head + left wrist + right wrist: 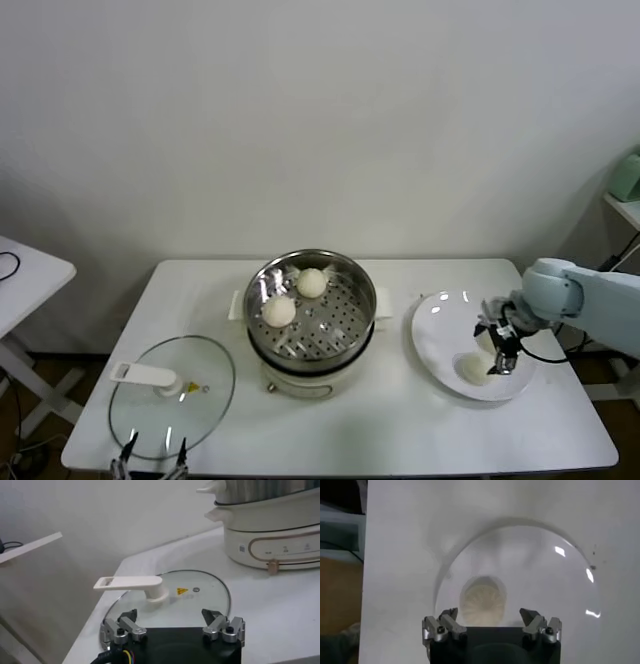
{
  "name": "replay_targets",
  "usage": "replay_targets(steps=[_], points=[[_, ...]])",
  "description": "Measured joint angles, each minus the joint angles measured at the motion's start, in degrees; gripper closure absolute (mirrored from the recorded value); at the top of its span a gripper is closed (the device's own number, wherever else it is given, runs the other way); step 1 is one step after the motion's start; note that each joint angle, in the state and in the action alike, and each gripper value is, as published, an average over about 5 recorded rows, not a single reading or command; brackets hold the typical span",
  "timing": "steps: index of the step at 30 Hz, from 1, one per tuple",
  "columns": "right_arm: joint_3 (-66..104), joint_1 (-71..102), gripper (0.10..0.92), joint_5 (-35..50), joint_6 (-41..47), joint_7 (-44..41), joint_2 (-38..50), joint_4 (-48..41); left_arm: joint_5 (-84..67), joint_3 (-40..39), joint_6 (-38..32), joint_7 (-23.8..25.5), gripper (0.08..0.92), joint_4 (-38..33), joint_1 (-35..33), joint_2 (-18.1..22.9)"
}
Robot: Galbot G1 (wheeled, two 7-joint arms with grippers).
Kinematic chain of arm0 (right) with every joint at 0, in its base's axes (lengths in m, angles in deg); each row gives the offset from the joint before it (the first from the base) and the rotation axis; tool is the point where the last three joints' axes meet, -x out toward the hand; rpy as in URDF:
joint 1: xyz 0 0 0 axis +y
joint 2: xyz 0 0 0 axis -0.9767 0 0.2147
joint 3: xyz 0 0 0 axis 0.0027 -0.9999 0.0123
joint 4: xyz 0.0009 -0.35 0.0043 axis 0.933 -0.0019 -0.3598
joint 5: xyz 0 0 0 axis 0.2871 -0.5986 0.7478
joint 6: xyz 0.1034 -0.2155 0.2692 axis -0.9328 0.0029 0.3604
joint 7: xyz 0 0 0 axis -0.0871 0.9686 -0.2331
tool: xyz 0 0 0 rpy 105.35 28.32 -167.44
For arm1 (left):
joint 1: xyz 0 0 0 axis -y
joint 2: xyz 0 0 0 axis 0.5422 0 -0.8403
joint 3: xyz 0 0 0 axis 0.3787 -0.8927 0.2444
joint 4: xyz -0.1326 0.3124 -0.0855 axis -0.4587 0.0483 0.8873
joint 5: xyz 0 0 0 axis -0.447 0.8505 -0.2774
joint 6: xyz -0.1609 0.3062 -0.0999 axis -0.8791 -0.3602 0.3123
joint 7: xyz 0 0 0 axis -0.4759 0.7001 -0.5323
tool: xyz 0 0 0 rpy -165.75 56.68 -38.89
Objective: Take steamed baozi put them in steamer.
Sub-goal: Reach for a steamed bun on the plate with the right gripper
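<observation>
Hovering over the white plate (440,330) at the 3 o'clock side of the surface (400,430), the right tool (497,345) has its jaws spread wide and holds nothing. One baozi on the plate (473,369) lies just toward 7 o'clock of the tool in the head view, near the plate's front edge. In the right wrist view that bun (483,600) sits ahead of the open fingers (442,627), roughly centred between them and not yet touched. Only this one bun is clearly visible on the plate; whether another is hidden behind the tool cannot be told.

Being round, the bun has no long axis and points nowhere in particular, so the jaw angle should matter little; I judge the coming move turns on lowering the tool so the fingers straddle it.

Two more baozi (279,312) (312,283) already rest inside the steamer (345,335), toward its 10 and 12 o'clock parts, at the middle of the surface. The steamer lies toward 9 o'clock of the plate.

The right arm is by far the nearer. The left tool (174,629) waits open and empty above the glass lid (200,592), at the surface's 7 o'clock corner.
</observation>
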Motion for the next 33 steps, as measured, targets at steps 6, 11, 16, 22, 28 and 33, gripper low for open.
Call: replay_targets(steps=[6, 11, 16, 22, 28, 33], points=[[3.15, 4.33, 0.203, -1.83, 0.10, 0.22, 0.18, -1.40, 0.12, -0.05, -0.02, -0.01, 0.177, 0.05, 0.00, 0.00], [5.65, 7.60, 0.203, -2.81, 0.10, 0.55, -0.26, -3.00, 0.25, -0.04, -0.04, -0.02, 0.177, 0.34, 0.05, 0.00], [7.78, 10.18, 0.203, -3.30, 0.10, 0.67, -1.17, -4.84, 0.26, 0.06, -0.06, -0.04, 0.177, 0.47, 0.08, 0.00], [9.39, 12.23, 0.230, -3.71, 0.17, 0.74, -2.31, -6.52, 0.24, 0.18, -0.06, -0.07, 0.177, 0.51, 0.16, 0.02], [10.11, 12.92, 0.345, -3.91, 0.18, 0.79, -3.01, -7.05, 0.23, 0.18, -0.09, -0.11, 0.177, 0.57, 0.22, 0.13], [9.95, 12.26, 0.378, -3.61, -0.27, 0.41, -3.07, -6.68, 0.27, 0.04, -0.18, -0.12, 0.177, 0.55, 0.18, 0.16]])
